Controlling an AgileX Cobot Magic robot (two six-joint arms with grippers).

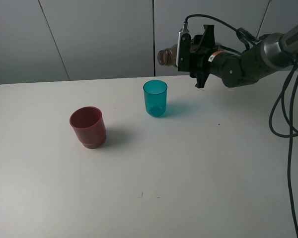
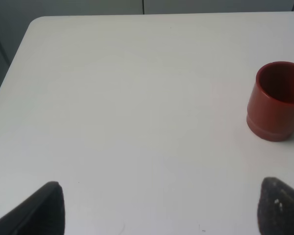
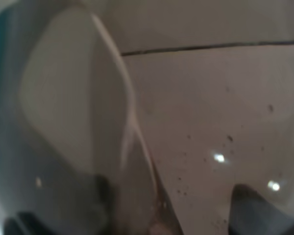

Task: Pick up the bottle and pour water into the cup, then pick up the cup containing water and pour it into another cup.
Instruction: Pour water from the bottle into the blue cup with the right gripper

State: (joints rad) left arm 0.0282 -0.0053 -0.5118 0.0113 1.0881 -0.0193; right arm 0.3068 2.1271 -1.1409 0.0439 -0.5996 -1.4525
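My right gripper (image 1: 189,53) is shut on the smoky grey-brown bottle (image 1: 166,56), holding it tipped on its side in the air. The bottle's open neck points left, above and slightly right of the teal cup (image 1: 155,97). No water stream shows. In the right wrist view the translucent bottle (image 3: 78,112) fills most of the picture. The teal cup stands upright at the table's middle back. The dark-red cup (image 1: 88,127) (image 2: 277,100) stands upright to its left and nearer. My left gripper (image 2: 164,208) is open and empty over bare table, well short of the red cup.
The white table (image 1: 188,173) carries only the two cups. Its far edge meets a grey wall, and its left edge (image 2: 12,73) shows in the left wrist view. Black cables (image 1: 288,124) hang down at the right side.
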